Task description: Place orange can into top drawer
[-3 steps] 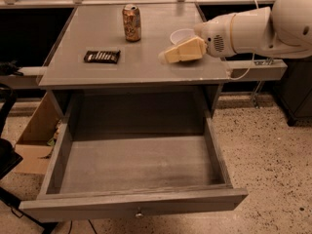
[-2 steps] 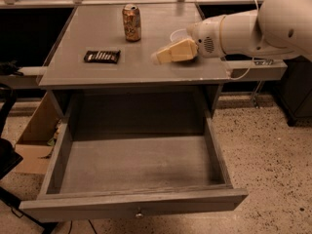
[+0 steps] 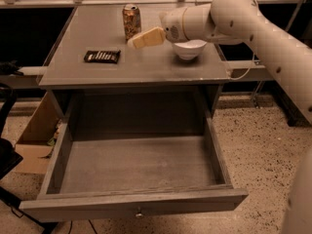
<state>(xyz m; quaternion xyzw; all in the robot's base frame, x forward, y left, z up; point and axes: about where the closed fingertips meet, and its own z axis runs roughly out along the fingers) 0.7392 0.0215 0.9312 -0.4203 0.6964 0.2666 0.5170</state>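
Progress is judged to be at an early stage, since only the opening of the drawer is seen to be done. The top drawer (image 3: pixel 185 201) is pulled fully out beneath the grey table (image 3: pixel 146 68), its front panel and small knob (image 3: pixel 139 212) lying nearest the camera. Nothing is seen inside it; only its bare grey floor and side walls are shown. The orange can (image 3: pixel 131 20) is found upright near the middle of the tabletop, well apart from the drawer and not lifted. The gripper (image 3: pixel 141 39) is held at about can-top height just beside the can, on its right and slightly in front, with the white arm (image 3: pixel 253 23) reaching in from the right. Whether the can is touched cannot be made out, and whether the gripper is set wide or narrow cannot be told; nothing is judged to be carried in it. A white bowl (image 3: pixel 189 48) is partly hidden beneath the wrist, and its contents cannot be seen. A dark candy bar (image 3: pixel 102 56) is laid flat to the left. Grasping, lifting, carrying forward and lowering into the drawer are all judged to be left.
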